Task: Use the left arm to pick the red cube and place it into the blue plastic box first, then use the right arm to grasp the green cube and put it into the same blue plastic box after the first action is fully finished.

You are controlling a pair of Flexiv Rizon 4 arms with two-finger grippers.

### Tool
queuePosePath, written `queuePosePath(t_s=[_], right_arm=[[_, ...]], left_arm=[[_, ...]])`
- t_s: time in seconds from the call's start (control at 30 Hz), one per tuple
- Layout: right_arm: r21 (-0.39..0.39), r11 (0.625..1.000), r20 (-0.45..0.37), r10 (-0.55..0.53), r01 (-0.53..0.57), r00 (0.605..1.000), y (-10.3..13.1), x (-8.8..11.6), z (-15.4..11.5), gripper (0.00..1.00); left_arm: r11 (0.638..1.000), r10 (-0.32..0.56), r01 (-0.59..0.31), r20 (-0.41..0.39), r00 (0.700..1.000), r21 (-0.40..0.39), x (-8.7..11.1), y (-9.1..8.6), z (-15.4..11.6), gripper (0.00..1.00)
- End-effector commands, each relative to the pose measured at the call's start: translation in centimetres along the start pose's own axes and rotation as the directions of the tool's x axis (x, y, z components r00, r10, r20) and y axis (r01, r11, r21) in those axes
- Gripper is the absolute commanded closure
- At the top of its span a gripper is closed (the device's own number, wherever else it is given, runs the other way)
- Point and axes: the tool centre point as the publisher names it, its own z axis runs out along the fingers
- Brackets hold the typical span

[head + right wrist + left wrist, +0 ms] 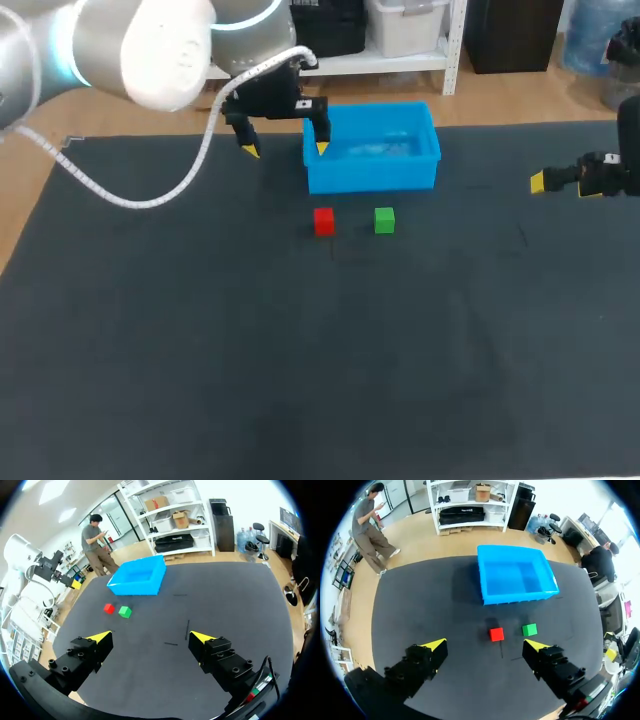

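A red cube [323,221] [496,634] [108,608] and a green cube [384,220] [529,629] [125,611] lie side by side on the dark mat, just in front of the blue plastic box [372,148] [516,576] [137,576]. The box looks to hold no cube. My left gripper [285,149] [486,644] hangs open high above the mat near the box's left end, with the red cube ahead between its fingers, well below. My right gripper [560,183] [148,637] is open at the right edge, far from both cubes. Nothing is held.
The dark mat [300,350] spreads wide in front of the cubes. A white cable [150,195] droops from my left arm over the mat's left part. Thin dark marks [187,629] lie on the mat ahead of my right gripper.
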Motion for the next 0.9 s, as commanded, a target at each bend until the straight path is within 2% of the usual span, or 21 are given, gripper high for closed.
queuePosePath(t_s=[0.03,0.9], right_arm=[[-0.001,1.000,-0.001,-0.001,0.001,1.000,0.0,0.0,0.0,0.00],[-0.001,1.000,-0.001,-0.001,0.001,1.000,0.0,0.0,0.0,0.00]], left_arm=[[0.999,-0.002,0.001,-0.017,1.000,-0.050,-0.8,-0.8,0.5,0.00],[0.998,-0.021,0.016,-0.075,0.997,-0.065,-1.0,-2.3,2.7,0.00]])
